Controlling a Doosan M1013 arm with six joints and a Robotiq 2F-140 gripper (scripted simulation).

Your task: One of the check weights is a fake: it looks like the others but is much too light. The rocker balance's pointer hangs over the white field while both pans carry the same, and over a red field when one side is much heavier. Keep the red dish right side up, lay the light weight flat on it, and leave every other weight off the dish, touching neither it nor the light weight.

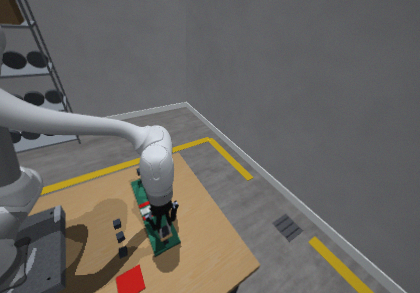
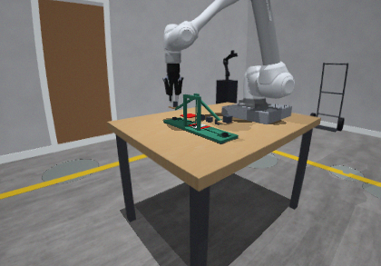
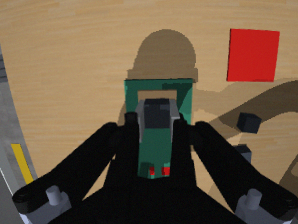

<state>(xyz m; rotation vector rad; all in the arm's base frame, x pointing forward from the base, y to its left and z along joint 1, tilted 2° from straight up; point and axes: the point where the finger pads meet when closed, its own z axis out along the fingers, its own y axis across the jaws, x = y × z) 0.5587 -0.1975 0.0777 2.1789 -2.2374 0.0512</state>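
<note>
The green rocker balance stands mid-table and also shows in the exterior view [image 2: 200, 126]. My gripper [image 3: 157, 109] hangs over its end pan, shut on a dark check weight [image 3: 158, 113] held a little above the pan [image 1: 165, 233]. Another weight [image 2: 224, 134] lies at the balance's other end. Three more dark weights [image 1: 120, 237] lie in a row on the table left of the balance; two of them show in the wrist view [image 3: 248, 121]. The flat red dish [image 1: 130, 279] lies near the table's front edge, empty, and is also in the wrist view [image 3: 253, 55]. I cannot read the pointer.
The arm's grey base block [image 1: 37, 249] fills the table's left corner. A shelf rack [image 1: 30, 67] stands behind, off the table. The table edge [image 1: 230, 237] runs close on the balance's right side.
</note>
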